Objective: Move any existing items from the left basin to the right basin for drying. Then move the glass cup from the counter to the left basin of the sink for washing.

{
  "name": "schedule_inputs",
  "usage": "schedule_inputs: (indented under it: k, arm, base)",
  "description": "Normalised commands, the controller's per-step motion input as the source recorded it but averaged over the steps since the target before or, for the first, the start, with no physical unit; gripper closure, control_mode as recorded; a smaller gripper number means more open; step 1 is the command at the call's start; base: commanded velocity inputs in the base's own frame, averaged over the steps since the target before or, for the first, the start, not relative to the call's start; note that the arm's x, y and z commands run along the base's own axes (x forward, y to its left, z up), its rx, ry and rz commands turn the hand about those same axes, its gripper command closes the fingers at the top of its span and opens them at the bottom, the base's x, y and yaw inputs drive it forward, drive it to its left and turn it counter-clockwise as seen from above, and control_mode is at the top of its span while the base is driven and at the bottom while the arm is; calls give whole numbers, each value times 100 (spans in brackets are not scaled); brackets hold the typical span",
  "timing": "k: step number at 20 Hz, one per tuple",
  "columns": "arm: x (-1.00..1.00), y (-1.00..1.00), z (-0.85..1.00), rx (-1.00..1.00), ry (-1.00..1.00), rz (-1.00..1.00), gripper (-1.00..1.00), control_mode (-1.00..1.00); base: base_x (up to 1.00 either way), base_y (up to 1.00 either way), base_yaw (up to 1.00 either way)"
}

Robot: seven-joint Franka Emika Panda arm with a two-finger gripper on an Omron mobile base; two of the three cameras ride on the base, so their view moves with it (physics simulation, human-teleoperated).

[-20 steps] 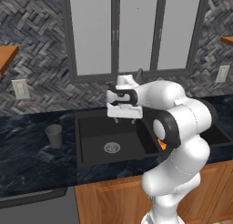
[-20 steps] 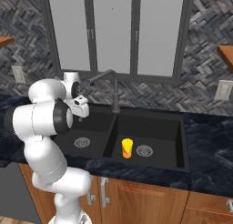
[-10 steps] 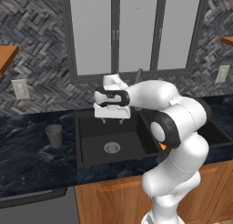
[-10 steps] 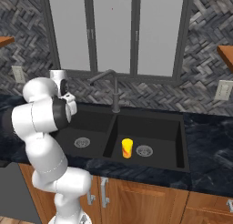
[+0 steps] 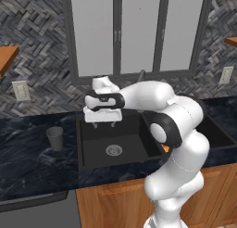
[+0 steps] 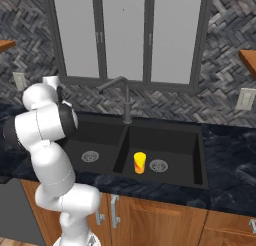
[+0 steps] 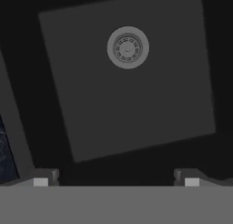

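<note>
The grey glass cup [image 5: 55, 138] stands upright on the black counter [image 5: 28, 162], left of the sink. My gripper [image 5: 103, 124] hangs open and empty over the back of the left basin [image 5: 132, 140], to the right of the cup and well above it. In the hand view the gripper [image 7: 116, 180] looks straight down on the bare floor of the left basin [image 7: 136, 104] and its silver drain [image 7: 128, 47]. The yellow item [image 6: 140, 162] stands in the right basin [image 6: 175, 142], between the divider and the drain [image 6: 158, 165].
A slim dark faucet [image 6: 123, 97] rises behind the sink's divider. A herringbone tile wall and a window stand close behind the counter [image 6: 230, 155]. Wooden cabinets run below. My own arm covers most of the right basin in the left base view.
The gripper has swung left, from above the middle of the sink near the faucet to above the left basin, closer to the cup. It has stayed open. Cup and yellow item have not moved.
</note>
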Motion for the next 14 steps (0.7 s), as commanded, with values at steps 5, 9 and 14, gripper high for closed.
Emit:
schedule_inputs:
  k: [5, 9, 14]
  arm:
    - [0, 37, 1, 0, -1, 14, -100, -100]
    - [0, 33, 7, 0, -2, 14, -100, -100]
    - [-1, 22, 11, 0, -7, 17, -100, -100]
  base:
    - [0, 0, 0]
    - [0, 0, 0]
    - [0, 0, 0]
